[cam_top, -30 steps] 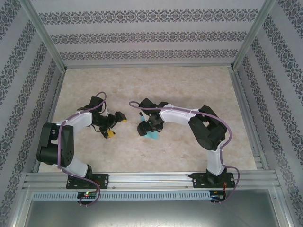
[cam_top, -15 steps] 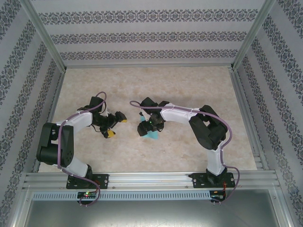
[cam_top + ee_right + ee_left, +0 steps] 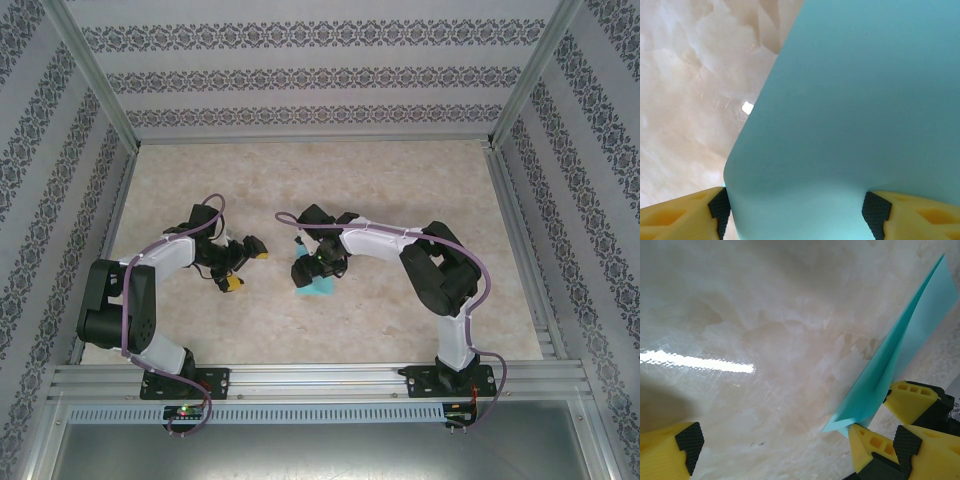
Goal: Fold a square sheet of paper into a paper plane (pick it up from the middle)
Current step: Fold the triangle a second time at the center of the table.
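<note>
The left gripper [image 3: 245, 268] hovers low over the table [image 3: 400, 180] with its jaws spread wide and nothing between them, turned toward the centre. Just to its right, the square sheet of paper [image 3: 900, 355], already folded into a narrower creased shape, stands on edge and tilted, its lower corner close to the left arm's right-hand finger. Further right, the right gripper [image 3: 797, 210] has the sheet, its jaws set fairly wide and the turquoise panel reaching from one pad, where its edge lies, on past the other. This looks like a mid-fold step, with the right arm low at the table over the creased piece. The next move seems to call for the left jaws to close on the free corner or edge, gently enough not to crumple the thin paper.
</note>
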Robot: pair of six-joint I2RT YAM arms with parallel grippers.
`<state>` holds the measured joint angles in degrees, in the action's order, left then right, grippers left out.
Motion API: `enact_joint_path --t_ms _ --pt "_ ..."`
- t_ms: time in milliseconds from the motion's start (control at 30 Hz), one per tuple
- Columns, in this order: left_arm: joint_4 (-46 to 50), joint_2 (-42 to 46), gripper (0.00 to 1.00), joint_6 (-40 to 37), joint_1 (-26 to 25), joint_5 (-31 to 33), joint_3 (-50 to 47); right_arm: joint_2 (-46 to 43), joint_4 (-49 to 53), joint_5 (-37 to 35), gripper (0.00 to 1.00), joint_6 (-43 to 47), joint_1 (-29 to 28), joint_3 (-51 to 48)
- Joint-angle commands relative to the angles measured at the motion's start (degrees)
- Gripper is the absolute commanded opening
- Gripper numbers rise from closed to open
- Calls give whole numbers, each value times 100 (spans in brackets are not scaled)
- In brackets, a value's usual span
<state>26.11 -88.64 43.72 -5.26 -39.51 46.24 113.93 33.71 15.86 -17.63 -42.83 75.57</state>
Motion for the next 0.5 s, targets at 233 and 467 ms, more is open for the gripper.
enact_joint_path --t_ms 233,467 --pt "-545 -53 87 -190 -434 -638 182 560 -519 244 66 117 320 -629" --pt "-1046 -506 50 35 -1004 -843 472 247 -1274 1158 63 101 642 -1053"
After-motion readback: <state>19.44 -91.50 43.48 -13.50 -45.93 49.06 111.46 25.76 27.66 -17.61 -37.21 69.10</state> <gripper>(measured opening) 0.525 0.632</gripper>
